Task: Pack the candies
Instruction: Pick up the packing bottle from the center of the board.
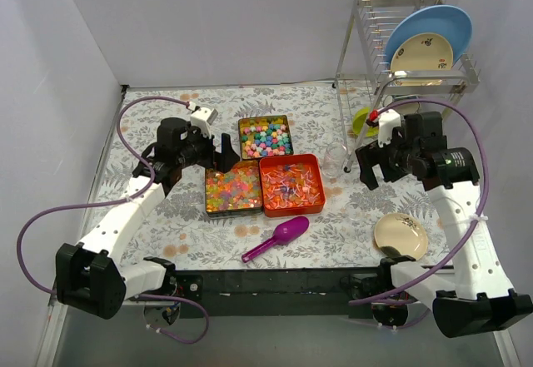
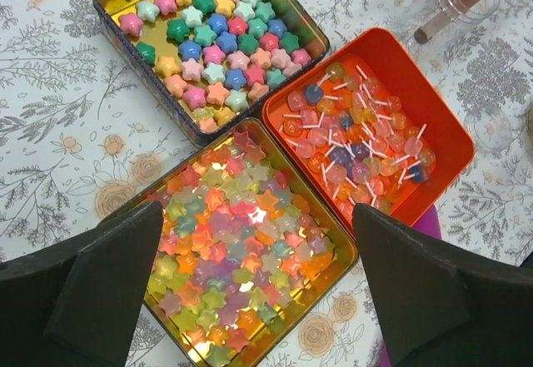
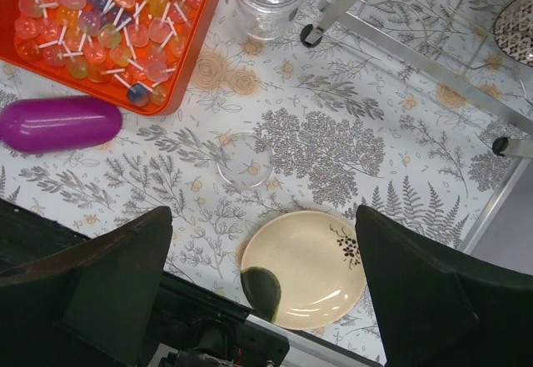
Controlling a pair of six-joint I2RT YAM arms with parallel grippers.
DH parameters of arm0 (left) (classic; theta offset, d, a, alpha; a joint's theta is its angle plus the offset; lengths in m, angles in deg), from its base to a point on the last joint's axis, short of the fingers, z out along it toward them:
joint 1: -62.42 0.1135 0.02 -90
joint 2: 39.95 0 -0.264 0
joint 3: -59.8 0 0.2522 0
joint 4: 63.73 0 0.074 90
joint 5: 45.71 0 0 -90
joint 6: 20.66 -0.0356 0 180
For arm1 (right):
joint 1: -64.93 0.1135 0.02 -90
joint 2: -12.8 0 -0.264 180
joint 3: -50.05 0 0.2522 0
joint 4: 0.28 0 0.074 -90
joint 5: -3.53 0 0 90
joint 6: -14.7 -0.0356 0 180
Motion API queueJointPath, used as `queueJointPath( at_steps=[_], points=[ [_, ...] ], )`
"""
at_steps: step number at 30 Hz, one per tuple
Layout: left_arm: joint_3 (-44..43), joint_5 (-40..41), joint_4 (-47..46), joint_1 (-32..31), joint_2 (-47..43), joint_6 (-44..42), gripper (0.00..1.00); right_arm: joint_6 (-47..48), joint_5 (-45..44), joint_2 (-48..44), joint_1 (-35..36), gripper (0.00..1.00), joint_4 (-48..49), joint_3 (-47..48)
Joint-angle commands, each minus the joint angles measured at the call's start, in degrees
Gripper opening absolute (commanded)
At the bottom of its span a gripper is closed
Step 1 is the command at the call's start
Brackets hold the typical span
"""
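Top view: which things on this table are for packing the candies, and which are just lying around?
For the job: pastel star candies, jelly stars, lollipops; likely the purple scoop and clear jar.
Lying about: cream saucer, dish rack, blue plate.

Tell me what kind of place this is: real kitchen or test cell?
Likely a test cell dressed as a kitchen counter: plain white walls around a floral cloth, a dish rack holding plates, and three trays of candies.
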Motion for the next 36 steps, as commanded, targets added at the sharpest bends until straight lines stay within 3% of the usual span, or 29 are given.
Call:
queueJointPath(
  at_steps=[1,3,5,11,24,30,36],
  points=[
    [-0.4,-1.4,-3.1,0.7,0.4,1.0,0.98,7.0,8.8,1.3,0.2,0.98,-1.2,2.3],
    [-0.4,-2.1,-3.3,1.3,0.5,1.0,0.98,16.3,13.2,2.6,0.4,0.98,-4.4,5.4],
    [-0.5,-7.1,-3.0,2.2,0.6,-0.1,0.98,19.9,16.6,4.6,0.4,0.93,-5.6,6.9],
    [-0.8,-11.5,-0.8,5.4,0.2,0.3,0.98,20.6,15.1,12.7,1.3,0.79,-4.1,14.3],
    [-0.8,-13.0,0.5,14.3,-5.1,-2.0,0.98,21.2,10.7,25.0,7.8,0.65,3.8,13.3],
    [-0.4,-13.8,-0.2,16.8,-6.1,-0.5,0.98,23.0,8.5,32.3,8.2,0.50,3.9,14.6],
    [1.5,-14.2,-1.3,19.5,-7.0,-0.3,0.98,22.8,7.5,37.2,8.1,0.49,5.1,15.2]
  ],
)
